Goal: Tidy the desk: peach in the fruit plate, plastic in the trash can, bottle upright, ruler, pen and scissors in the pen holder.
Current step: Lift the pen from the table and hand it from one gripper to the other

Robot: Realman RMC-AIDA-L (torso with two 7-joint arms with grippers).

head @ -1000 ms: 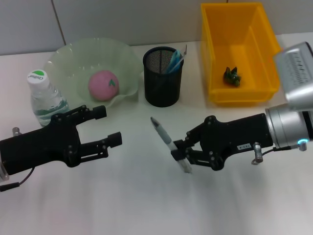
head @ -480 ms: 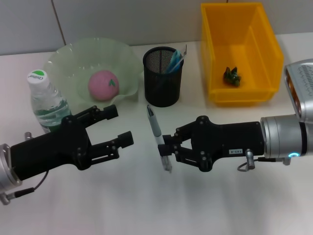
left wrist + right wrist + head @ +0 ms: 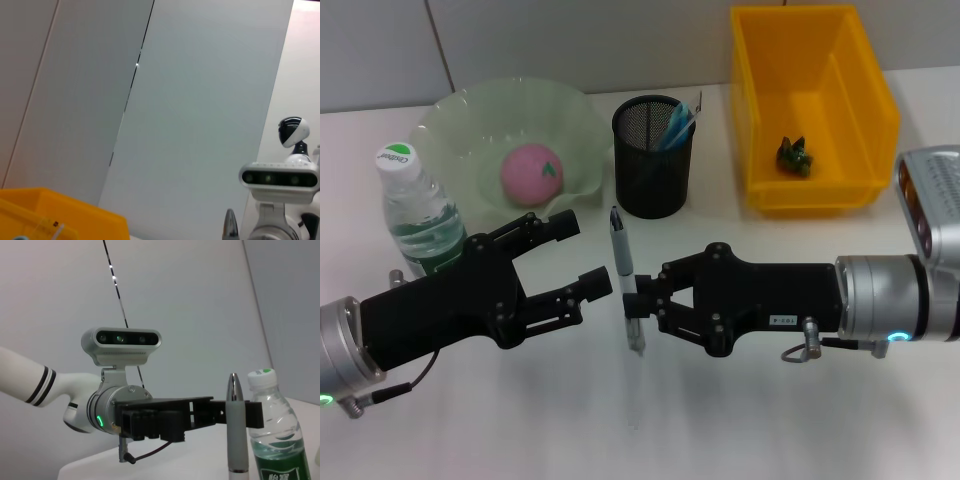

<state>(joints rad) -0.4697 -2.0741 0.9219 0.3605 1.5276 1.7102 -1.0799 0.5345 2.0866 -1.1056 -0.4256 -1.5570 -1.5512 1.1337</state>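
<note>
A: Where is the pen (image 3: 624,283)?

B: Clamped near its lower end in the right gripper (image 3: 638,308), upright above the table (image 3: 650,420). The left gripper (image 3: 582,256) is spread wide just beside it, holding nothing.

A: How should the step be done well?

B: It looks like a handover. The left gripper should probably close on the bare upper barrel before the right lets go; otherwise the pen could drop.

A: Where next?

B: The holder (image 3: 652,156) stands just beyond both grippers.

A: And the surroundings?

B: A plain white table against a pale panelled wall (image 3: 175,295).
</note>
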